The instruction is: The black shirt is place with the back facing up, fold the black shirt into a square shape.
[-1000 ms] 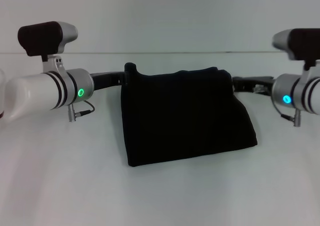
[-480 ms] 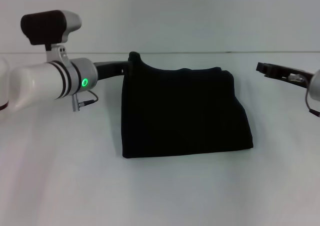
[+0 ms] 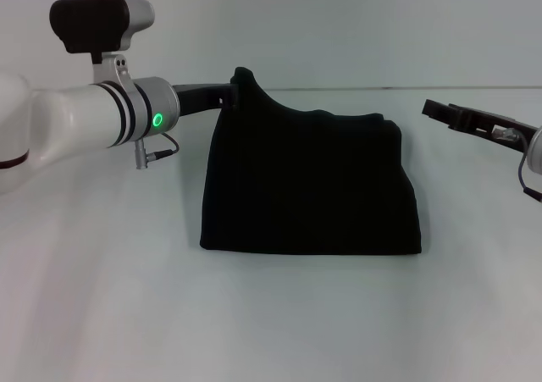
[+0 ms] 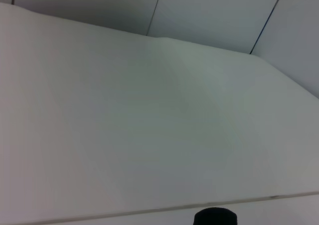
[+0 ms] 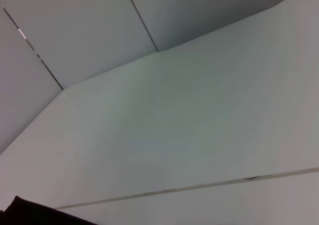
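On white table (image 3: pixel 102 314) — soft black shirt (image 3: pixel 309 187), boxy, corner peaked.

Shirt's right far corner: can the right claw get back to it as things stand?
Probably yes. The right claw hangs apart from the black shirt, level with its right far corner, and only bare table shows between them. The left claw is at the opposite corner, out of the way.

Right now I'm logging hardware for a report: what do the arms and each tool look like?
Both arms are glossy white with black bands. The left arm has a green ring light, a black-capped wrist camera and a short grey cable. The left tool and right tool are slim and black.
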`<state>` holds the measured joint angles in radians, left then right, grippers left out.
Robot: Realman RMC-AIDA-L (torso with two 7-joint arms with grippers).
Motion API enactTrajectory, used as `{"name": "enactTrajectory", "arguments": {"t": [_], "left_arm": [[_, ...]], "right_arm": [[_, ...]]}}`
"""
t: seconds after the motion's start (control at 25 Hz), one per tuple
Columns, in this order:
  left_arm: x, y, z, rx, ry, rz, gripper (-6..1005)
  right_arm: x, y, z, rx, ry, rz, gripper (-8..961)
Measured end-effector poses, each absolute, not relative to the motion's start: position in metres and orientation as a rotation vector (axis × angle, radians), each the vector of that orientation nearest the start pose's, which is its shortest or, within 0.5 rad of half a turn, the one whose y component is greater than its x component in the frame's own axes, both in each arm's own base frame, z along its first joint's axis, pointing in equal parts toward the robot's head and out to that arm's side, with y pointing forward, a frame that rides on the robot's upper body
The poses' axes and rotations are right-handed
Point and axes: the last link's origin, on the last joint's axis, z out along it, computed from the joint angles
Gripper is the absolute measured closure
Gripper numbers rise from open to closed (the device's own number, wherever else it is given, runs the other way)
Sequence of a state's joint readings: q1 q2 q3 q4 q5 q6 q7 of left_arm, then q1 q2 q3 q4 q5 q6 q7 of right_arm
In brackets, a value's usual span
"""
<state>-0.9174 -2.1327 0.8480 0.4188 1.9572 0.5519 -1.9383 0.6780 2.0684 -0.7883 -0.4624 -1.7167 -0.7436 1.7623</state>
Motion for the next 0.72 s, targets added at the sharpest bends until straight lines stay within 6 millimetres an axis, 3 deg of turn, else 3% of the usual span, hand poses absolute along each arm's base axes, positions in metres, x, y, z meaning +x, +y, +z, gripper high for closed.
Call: {"name": "enactTrajectory", "arguments": {"t": [0.2, 0.48, 0.68, 0.72], "left_arm": [[-0.198, 0.472, -0.047, -2.078, -1.093, -0.476, 986], [-0.201, 0.471, -0.048, -2.080, -1.043, -0.447, 932], [-0.211, 0.473, -0.031, -2.043, -1.023, -0.447, 887], [-0.211, 0.473, -0.031, -2.043, -1.023, -0.447, 797]], "right_arm": [[0.278, 0.431, -0.002, -1.957, 1.231, 0.666, 471], [0.271, 0.433, -0.003, -1.997, 1.189, 0.669, 467], [0.268, 0.435, 0.000, -2.014, 1.140, 0.660, 423], [0.267, 0.436, 0.003, -2.014, 1.123, 0.665, 390]]}}
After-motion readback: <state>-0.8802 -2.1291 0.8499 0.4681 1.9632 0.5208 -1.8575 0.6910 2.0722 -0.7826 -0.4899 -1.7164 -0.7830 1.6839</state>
